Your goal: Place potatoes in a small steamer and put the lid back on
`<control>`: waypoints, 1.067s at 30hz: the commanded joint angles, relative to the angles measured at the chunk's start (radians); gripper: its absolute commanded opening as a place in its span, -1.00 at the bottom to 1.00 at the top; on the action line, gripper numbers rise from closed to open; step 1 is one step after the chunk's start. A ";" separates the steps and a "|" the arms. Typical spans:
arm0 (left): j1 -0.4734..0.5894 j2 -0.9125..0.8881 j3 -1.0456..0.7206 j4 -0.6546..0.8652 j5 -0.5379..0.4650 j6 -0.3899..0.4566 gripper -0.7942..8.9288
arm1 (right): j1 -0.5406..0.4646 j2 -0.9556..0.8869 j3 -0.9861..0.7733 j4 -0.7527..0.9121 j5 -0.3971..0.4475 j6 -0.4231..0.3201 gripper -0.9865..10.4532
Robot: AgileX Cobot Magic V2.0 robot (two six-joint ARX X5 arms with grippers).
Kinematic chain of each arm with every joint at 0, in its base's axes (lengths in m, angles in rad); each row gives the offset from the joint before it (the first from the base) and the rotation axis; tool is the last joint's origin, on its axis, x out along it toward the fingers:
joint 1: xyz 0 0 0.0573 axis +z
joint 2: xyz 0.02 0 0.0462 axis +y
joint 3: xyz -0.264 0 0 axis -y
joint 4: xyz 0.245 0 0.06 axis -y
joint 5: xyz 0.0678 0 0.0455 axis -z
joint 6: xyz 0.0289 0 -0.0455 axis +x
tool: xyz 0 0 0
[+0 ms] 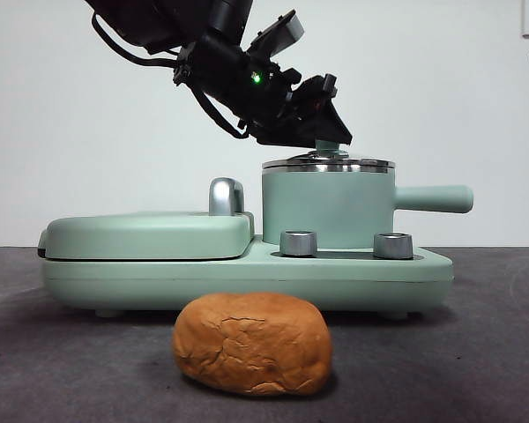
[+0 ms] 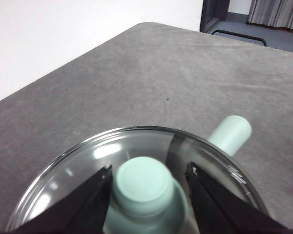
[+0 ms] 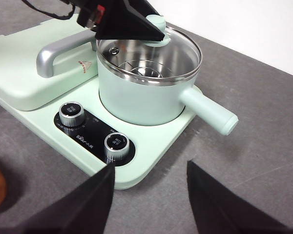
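— Where the left gripper (image 2: 145,192) straddles the knob (image 2: 142,184), are the jaws biting yet?

— Not clearly. In the left wrist view they stand either side of the mint knob with slivers of gap showing, so I read them as narrowly open around it, not clamped. In the front view that same gripper (image 1: 328,132) comes down from the upper left of the frame onto the lid (image 1: 328,164), which sits seated on the small steamer (image 1: 326,207) at centre right.

— How should the lift go?

— My judgement: close squarely on the knob, centred, then raise straight up so the glass doesn't tip or scrape the steel rim, and set it aside clear of the pot mouth.

— And the potatoes?

— One crusty orange-brown lump (image 1: 252,343) on the table at lower centre of the front view, in front of the cooker base (image 1: 353,273), well apart from the pot.

— The right gripper (image 3: 149,187)?

— Waiting, jaws partly open at the bottom of its own view.

— Anything unclear?

— The knob's stem is hidden by the jaws, and the pot's inside shows only dimly through the glass.
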 commanded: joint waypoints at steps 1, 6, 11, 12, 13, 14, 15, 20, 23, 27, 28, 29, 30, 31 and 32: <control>-0.006 0.035 0.027 0.008 -0.005 -0.007 -0.35 | 0.004 0.003 0.018 0.008 0.002 0.032 -0.42; -0.006 0.041 0.027 0.008 -0.006 -0.005 -0.50 | 0.004 0.003 0.018 0.008 0.002 0.032 -0.42; -0.006 0.041 0.027 0.007 -0.006 -0.004 -0.81 | 0.004 0.003 0.018 0.008 0.002 0.032 -0.42; -0.006 0.041 0.027 0.007 -0.006 -0.001 -0.81 | 0.004 0.003 0.018 0.008 0.002 0.032 -0.42; -0.006 0.041 0.027 0.007 -0.006 0.006 -0.81 | 0.004 0.003 0.018 0.008 0.002 0.032 -0.42; -0.006 0.041 0.027 0.007 -0.006 0.022 -0.81 | 0.004 0.003 0.018 0.007 0.002 0.032 -0.42; -0.006 0.040 0.027 0.007 -0.006 0.032 -0.81 | 0.004 0.003 0.018 0.007 0.002 0.032 -0.42; -0.006 0.028 0.027 0.002 -0.007 0.066 -0.81 | 0.004 0.003 0.018 0.004 0.002 0.032 -0.42; -0.006 0.010 0.027 0.002 -0.035 0.067 -0.81 | 0.004 0.003 0.018 0.000 0.002 0.032 -0.42; -0.005 -0.018 0.027 -0.001 -0.040 0.066 -0.81 | 0.004 0.003 0.018 -0.011 0.002 0.032 -0.42; -0.002 -0.024 0.027 0.000 -0.040 0.066 -0.81 | 0.004 0.003 0.018 -0.013 0.002 0.032 -0.42; -0.002 -0.032 0.027 -0.002 -0.039 0.066 -0.81 | 0.004 0.003 0.018 -0.014 0.002 0.032 -0.42; -0.001 -0.040 0.027 -0.002 -0.039 0.065 -0.81 | 0.004 0.003 0.018 -0.015 0.002 0.032 -0.42; 0.000 -0.046 0.027 -0.003 -0.039 0.062 -0.81 | 0.004 0.003 0.018 -0.015 0.002 0.032 -0.42; 0.000 -0.055 0.027 -0.011 -0.039 0.058 -0.81 | 0.004 0.003 0.018 -0.015 0.002 0.032 -0.42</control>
